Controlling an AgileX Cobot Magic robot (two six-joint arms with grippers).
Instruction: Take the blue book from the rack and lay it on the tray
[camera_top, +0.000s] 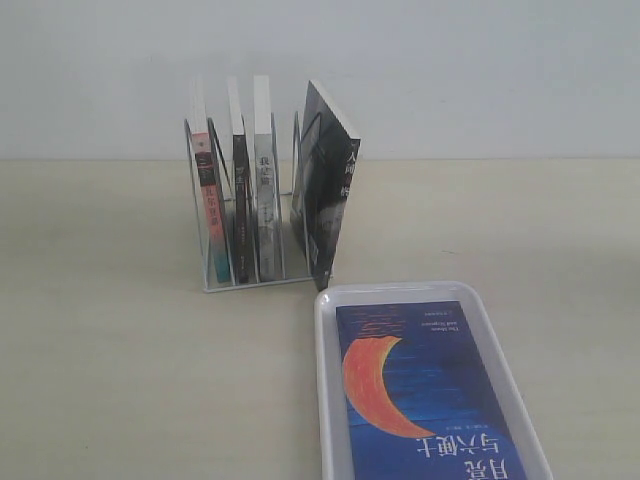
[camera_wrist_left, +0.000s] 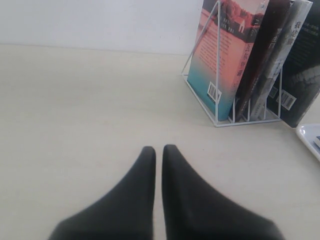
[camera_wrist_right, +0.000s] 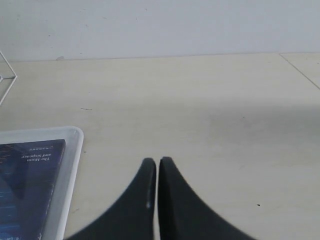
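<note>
The blue book (camera_top: 420, 395), with its orange-red crescent and white title, lies flat and face up inside the white tray (camera_top: 325, 390) at the front right of the exterior view. A corner of the book (camera_wrist_right: 27, 175) and of the tray (camera_wrist_right: 72, 150) shows in the right wrist view. Behind the tray stands the wire rack (camera_top: 215, 255) with three books upright in its slots. My left gripper (camera_wrist_left: 158, 149) is shut and empty over bare table, short of the rack (camera_wrist_left: 210, 107). Beside the tray, my right gripper (camera_wrist_right: 157, 161) is shut with nothing in it. Neither arm shows in the exterior view.
A larger black-covered book (camera_top: 328, 190) leans against the rack's right side, close to the tray's far corner. In the rack stand a pink-and-teal-spined book (camera_top: 207, 195), a dark one (camera_top: 240, 205) and a grey one (camera_top: 265, 195). A pale wall runs behind the table.
</note>
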